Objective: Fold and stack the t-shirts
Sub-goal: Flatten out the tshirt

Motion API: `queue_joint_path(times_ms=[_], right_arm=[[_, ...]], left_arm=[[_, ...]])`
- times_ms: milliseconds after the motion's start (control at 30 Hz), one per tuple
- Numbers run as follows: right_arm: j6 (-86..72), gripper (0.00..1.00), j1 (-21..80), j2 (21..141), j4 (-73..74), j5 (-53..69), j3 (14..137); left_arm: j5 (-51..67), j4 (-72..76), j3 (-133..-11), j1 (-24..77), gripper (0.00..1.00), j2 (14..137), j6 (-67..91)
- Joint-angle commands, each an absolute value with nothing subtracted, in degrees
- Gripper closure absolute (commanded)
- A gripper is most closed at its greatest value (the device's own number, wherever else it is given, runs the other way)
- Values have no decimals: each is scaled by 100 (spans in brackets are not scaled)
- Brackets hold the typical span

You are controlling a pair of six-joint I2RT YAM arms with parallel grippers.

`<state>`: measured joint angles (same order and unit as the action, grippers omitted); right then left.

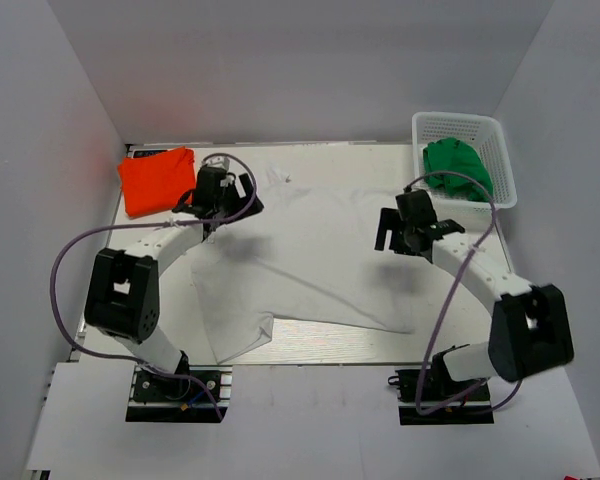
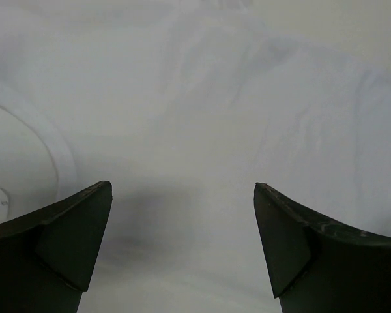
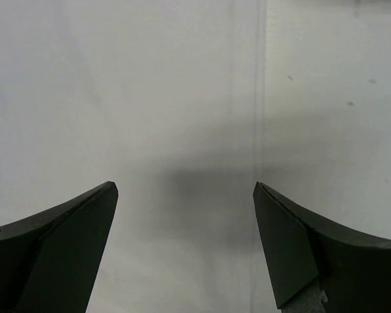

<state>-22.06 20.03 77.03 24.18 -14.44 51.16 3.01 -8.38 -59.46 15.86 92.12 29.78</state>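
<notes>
A white t-shirt lies spread out and wrinkled across the middle of the table. A folded bright orange t-shirt lies at the far left corner. A green t-shirt sits crumpled in the basket. My left gripper is open and empty, low over the white shirt's upper left part. In the left wrist view it hovers over the cloth by the collar. My right gripper is open and empty over the shirt's right edge. The right wrist view shows the shirt with its hem just inside the right finger.
A white plastic lattice basket stands at the far right corner. Grey walls close in the table on the left, back and right. Purple cables loop out from both arms. Bare table shows to the right of the shirt's hem.
</notes>
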Motion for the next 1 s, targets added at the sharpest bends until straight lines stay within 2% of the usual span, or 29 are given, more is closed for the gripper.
queue_joint_path(times_ms=[0, 233, 533, 833, 967], right_arm=[[-1934, 10, 2039, 8454, 1750, -1170, 5694], [-1890, 10, 1925, 9930, 1818, -1240, 6670], [-1916, 10, 1626, 11407, 2083, -888, 7892], [-1749, 10, 1354, 12839, 2522, -791, 9753], [-1556, 10, 1327, 12973, 2532, -826, 10397]], left_arm=[[-368, -1212, -6747, 1495, 0, 9876, 2883], [-869, -1599, -7830, 1389, 0, 11020, 2883], [-870, -1661, -8673, 1143, 0, 12161, 2769], [-362, -2180, -10631, 932, 0, 13508, 2646], [-237, -2425, -11652, 879, 0, 13982, 2593]])
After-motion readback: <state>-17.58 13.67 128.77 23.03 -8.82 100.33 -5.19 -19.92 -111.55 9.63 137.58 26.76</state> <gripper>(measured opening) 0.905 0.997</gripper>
